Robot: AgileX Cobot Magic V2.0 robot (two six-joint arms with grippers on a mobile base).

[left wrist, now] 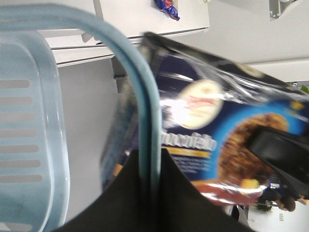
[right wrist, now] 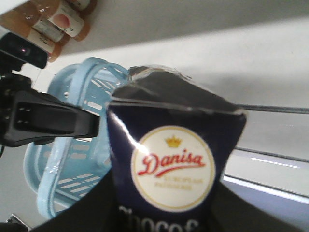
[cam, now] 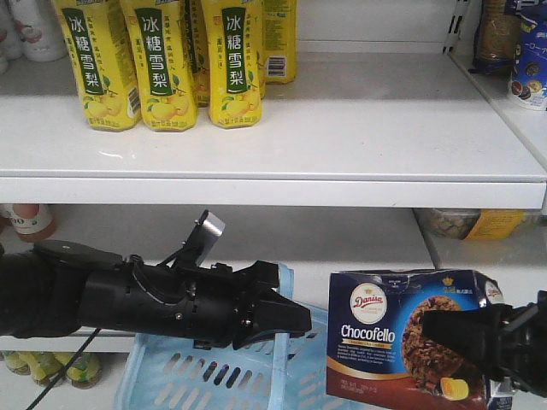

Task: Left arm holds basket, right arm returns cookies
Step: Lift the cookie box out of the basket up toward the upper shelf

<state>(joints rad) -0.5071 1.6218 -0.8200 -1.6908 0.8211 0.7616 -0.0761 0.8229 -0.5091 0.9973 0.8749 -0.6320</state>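
Between the jaws of the right pincer [cam: 466, 337] sits the dark navy rectangular cardboard cookie box [cam: 389, 342], clamped upright, just right of the left pincer [cam: 282, 320], which is closed on the thin handle of the light blue slotted plastic basket [cam: 201, 371]. Glossy film wrap looks slippery; the box seems light, stiff but crushable, so broad faces suit gripping. Above, the white shelf [cam: 367, 145] awaits.

The cookies [right wrist: 174, 164] fill the near centre, upright between dark gripper fingers [right wrist: 72, 220] at the bottom. To the left, the left gripper [right wrist: 91, 126] closes on the basket [right wrist: 72, 179] handle. Bottles [right wrist: 58, 21] lie far left.
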